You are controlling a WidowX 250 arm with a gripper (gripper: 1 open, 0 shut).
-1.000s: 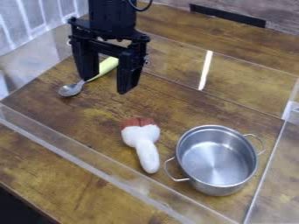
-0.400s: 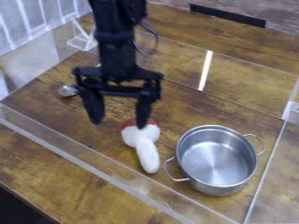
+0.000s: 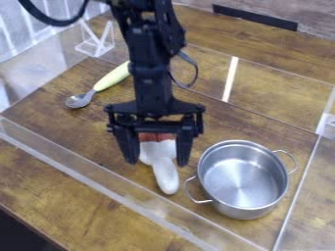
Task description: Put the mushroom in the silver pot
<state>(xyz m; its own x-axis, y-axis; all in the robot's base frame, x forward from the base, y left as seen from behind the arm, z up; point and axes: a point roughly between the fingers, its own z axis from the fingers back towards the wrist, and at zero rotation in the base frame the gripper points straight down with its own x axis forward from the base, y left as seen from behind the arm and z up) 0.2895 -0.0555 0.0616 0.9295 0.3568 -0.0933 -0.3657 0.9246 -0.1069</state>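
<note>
A dark wooden table [image 3: 53,186] carries a clear plastic-walled enclosure. Inside it lie one white mushroom [image 3: 164,172] at lower centre, one silver pot [image 3: 244,177] just to its right, and one spoon [image 3: 100,86] at upper left. The single black gripper [image 3: 159,154] hangs over the mushroom's cap end, its fingers spread wide to either side of it.

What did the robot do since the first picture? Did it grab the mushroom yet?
The gripper came down and toward the camera, from over by the spoon to the mushroom. It also turned a bit. Its fingers are open on either side of the mushroom's cap end, so nothing is grabbed yet. The mushroom, the spoon and the silver pot stayed where they were.
</note>
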